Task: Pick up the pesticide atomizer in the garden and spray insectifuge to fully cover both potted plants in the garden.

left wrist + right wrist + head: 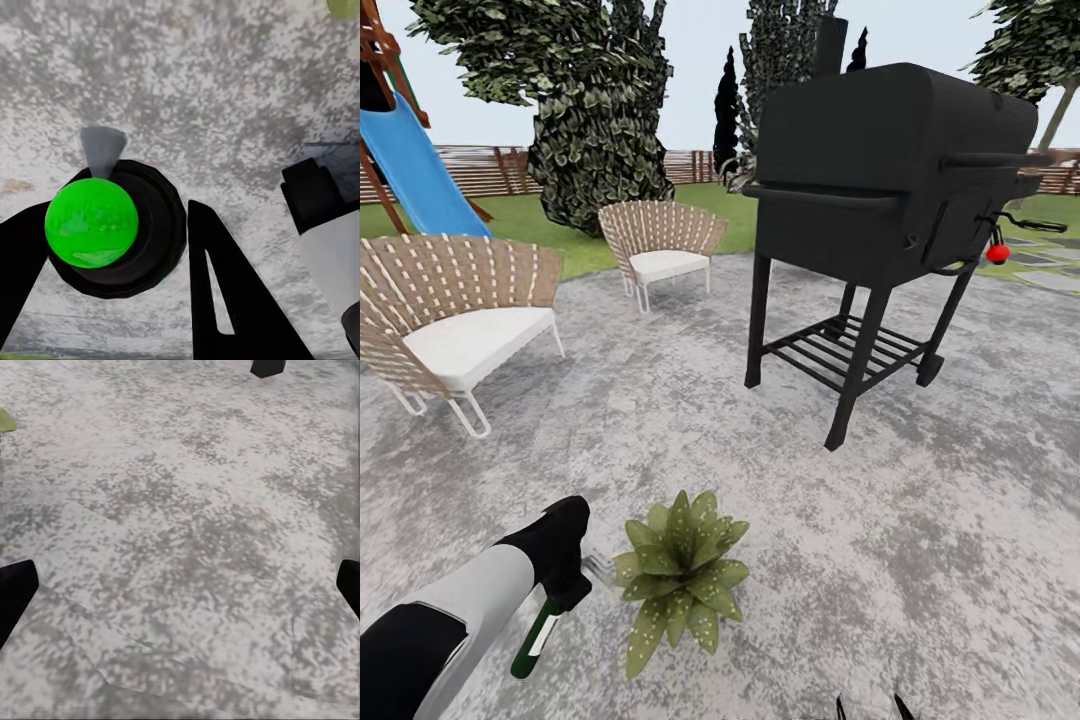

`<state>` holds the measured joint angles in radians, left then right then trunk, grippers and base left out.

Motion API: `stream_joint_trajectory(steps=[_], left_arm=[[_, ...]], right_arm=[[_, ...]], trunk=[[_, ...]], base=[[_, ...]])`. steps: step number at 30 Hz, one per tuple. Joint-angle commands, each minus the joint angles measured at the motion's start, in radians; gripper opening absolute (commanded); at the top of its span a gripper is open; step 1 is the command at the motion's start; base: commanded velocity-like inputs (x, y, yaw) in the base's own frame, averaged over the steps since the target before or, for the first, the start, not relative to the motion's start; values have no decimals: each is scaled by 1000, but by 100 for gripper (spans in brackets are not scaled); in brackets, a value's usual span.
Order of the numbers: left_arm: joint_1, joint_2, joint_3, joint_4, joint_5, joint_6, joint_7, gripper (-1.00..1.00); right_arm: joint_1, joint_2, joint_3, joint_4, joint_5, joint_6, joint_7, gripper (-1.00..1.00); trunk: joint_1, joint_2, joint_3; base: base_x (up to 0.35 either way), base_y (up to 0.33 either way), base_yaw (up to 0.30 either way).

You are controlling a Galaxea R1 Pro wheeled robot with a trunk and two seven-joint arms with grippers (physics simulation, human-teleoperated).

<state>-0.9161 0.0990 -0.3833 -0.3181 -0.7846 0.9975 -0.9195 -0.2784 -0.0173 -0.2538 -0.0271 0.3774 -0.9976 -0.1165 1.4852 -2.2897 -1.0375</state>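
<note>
- While the left gripper (565,590) clamps the pesticide atomizer (538,632), the spraying step is in hand.
- The potted plant (678,570) lies at its 3 o'clock, near.
- Next, the nozzle must face the leaves.
- The right gripper (180,585) hangs spread, holding nothing.

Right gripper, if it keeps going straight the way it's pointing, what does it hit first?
Probably the grey paved patio: the right gripper has open jaws with bare paving between and ahead of the fingertips, though depth is unclear.

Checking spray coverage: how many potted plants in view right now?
1. The potted plant sits on the paved patio, just beside the left gripper holding the pesticide atomizer. The second may be out of frame.
</note>
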Motion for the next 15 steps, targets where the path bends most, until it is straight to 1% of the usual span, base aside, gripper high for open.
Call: stream_joint_trajectory(steps=[1, 5, 10, 15], left_arm=[[0, 1, -2, -1, -8, 3, -10, -100], [0, 0, -2, 0, -7, 3, -10, -100], [0, -1, -3, 0, -7, 3, -9, -100], [0, -14, -6, -6, -10, 3, -9, -100]], right_arm=[[-1, 2, -2, 1, 10, -3, -11, 100], [-1, 3, -2, 0, 9, -2, -11, 100], [-1, 4, -2, 0, 9, -2, -11, 100], [-1, 4, -2, -1, 9, -3, -11, 100]], trunk=[[0, 0, -2], [0, 0, -8], [0, 0, -15], [0, 0, -17]], base=[[-2, 307, -197], [-75, 306, -173], [-150, 289, -143], [-14, 22, -27]])
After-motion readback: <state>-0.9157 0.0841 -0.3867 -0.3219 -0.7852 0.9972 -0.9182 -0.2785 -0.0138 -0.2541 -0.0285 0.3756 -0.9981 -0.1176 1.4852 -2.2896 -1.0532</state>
